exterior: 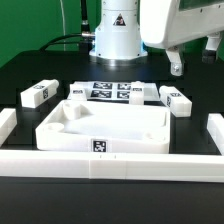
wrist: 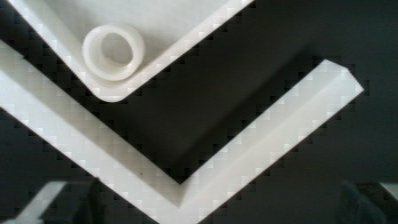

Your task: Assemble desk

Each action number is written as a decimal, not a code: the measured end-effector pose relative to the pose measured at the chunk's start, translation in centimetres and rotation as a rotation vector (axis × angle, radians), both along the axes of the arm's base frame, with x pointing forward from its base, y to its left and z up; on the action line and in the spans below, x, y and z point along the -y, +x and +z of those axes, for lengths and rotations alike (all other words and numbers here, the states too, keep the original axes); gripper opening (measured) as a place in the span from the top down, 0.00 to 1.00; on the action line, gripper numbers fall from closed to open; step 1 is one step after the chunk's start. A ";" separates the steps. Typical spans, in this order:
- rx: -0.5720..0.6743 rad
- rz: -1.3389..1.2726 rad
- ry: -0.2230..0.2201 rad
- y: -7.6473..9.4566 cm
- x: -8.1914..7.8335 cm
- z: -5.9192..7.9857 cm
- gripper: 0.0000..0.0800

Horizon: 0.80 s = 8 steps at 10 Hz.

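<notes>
As far as both views show, assembly hasn't started: no leg sits in any socket.

- Desk top point(exterior: 105, 128) lies centre frame in the exterior view, rim up, hollow side open, tag on its front wall. It sits inside the border rails point(exterior: 110, 163), close to the front one.
- Wrist view shows one corner of the top with its corner socket point(wrist: 116, 50), a bare ring with nothing in it. A rail corner lies just beside it, with a dark table gap between them.
- Legs are loose on the table: one leg point(exterior: 35, 95) at mid left, a second leg point(exterior: 176, 98) at mid right, and what looks like a third block point(exterior: 143, 92) between that one and the marker board point(exterior: 108, 91). I can see a fourth at the board's left end.
- Gripper point(exterior: 178, 66) hangs at upper right of the exterior view, well above the table and clear of every part. In the wrist view its fingers read as dim shapes spread wide with nothing between them, so it's wide and empty.

My read on what's left is everything: pick each leg, seat it in a corner socket, repeat for all corners. The nearest candidate looks like the mid-right leg.
</notes>
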<state>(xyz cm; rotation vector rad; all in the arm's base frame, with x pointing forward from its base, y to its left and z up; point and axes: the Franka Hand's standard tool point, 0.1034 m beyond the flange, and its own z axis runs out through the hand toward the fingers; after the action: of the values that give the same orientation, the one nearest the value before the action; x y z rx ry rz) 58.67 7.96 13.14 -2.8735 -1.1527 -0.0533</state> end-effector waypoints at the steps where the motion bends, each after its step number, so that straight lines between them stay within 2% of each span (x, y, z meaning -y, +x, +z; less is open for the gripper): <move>1: 0.000 0.000 0.000 0.0 0.0 0.0 0.19; 4: -0.004 0.002 -0.001 -0.2 0.1 -0.2 0.19; 7: 0.071 0.240 -0.024 -3.3 2.9 -2.9 0.19; 8: 0.061 0.229 -0.026 -4.7 3.9 -3.9 0.19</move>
<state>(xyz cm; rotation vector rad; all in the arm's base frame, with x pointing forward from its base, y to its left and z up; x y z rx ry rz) 53.96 4.07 9.26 -2.7578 -1.4952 -0.1186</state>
